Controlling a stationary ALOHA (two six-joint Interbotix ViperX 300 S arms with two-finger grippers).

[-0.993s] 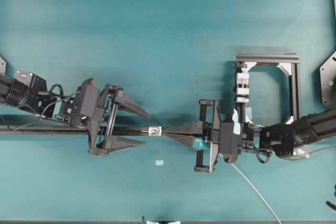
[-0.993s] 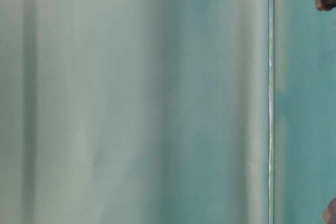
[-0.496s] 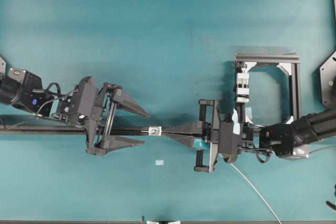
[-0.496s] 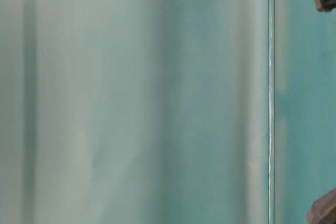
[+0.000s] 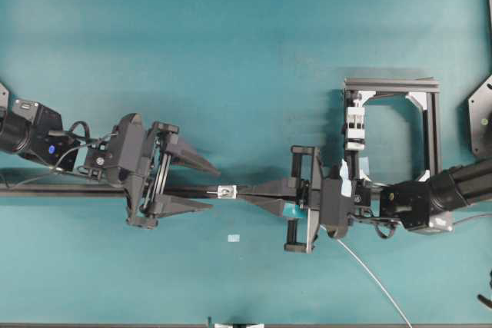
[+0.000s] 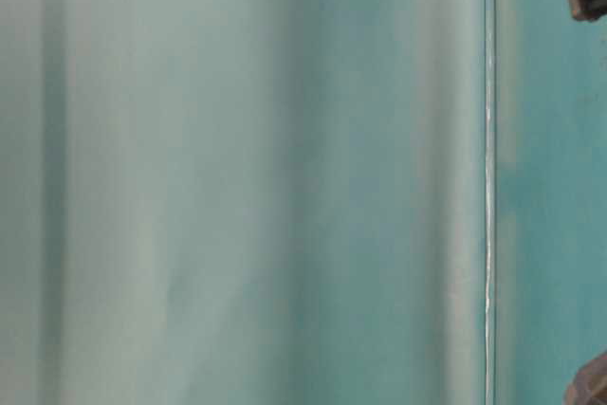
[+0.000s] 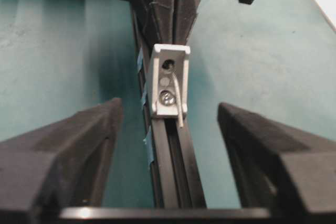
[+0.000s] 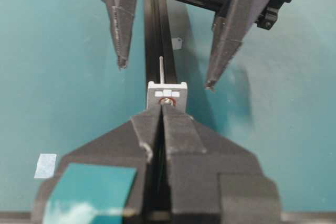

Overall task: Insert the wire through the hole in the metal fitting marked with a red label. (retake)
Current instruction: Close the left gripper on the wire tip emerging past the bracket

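The metal fitting (image 5: 226,191) sits on the black rail (image 5: 77,190) between my two grippers. My right gripper (image 5: 243,192) is shut on the wire just behind the fitting (image 8: 167,94), which carries a red ring. The wire (image 5: 373,276) trails off to the lower right. Its tip (image 7: 177,103) has come through the hole (image 7: 168,64) and pokes out on my left gripper's side, also showing as the wire end (image 8: 160,69). My left gripper (image 5: 214,188) is open, its fingers (image 7: 63,150) standing either side of the rail and apart from the wire tip.
A rectangular black frame (image 5: 392,124) with a white clamp block (image 5: 355,128) stands behind the right arm. A pale-blue tape scrap (image 5: 234,238) lies on the teal table in front of the fitting. The table-level view is blurred teal.
The left gripper's jaws have narrowed around the rail and the wire tip. The right gripper has stayed shut and still.
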